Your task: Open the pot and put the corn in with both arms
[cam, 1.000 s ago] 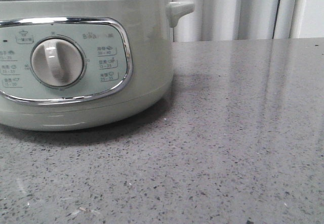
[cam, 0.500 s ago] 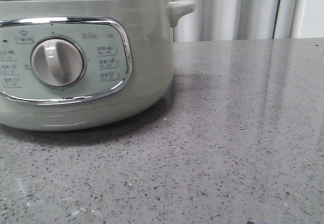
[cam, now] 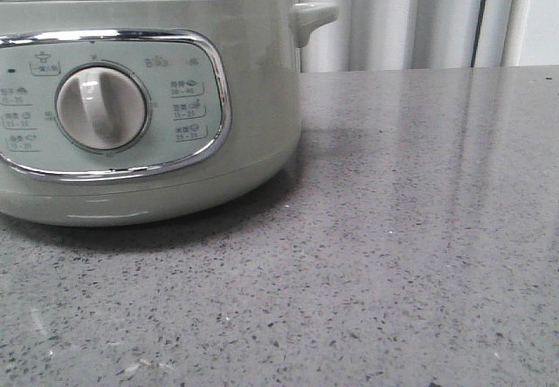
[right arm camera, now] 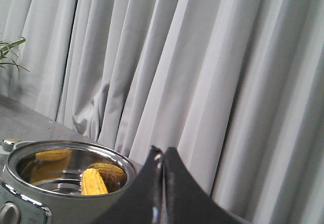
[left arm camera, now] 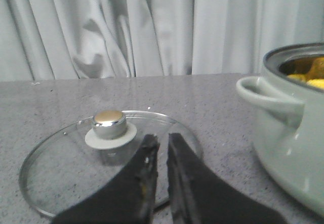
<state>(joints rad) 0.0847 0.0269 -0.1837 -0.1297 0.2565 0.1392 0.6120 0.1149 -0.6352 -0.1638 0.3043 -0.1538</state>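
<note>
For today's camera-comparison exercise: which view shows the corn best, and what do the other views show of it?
The right wrist view: it looks down into the open pot, where the corn lies with its kernel rows plain. The left wrist view catches only a yellow sliver over the rim. The front view shows just the pot's outer wall, no corn.

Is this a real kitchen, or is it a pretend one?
Probably a pretend kitchen set up for robot practice. A pot sits on a speckled grey counter, but plain white curtains hang behind instead of walls or cupboards.
</note>
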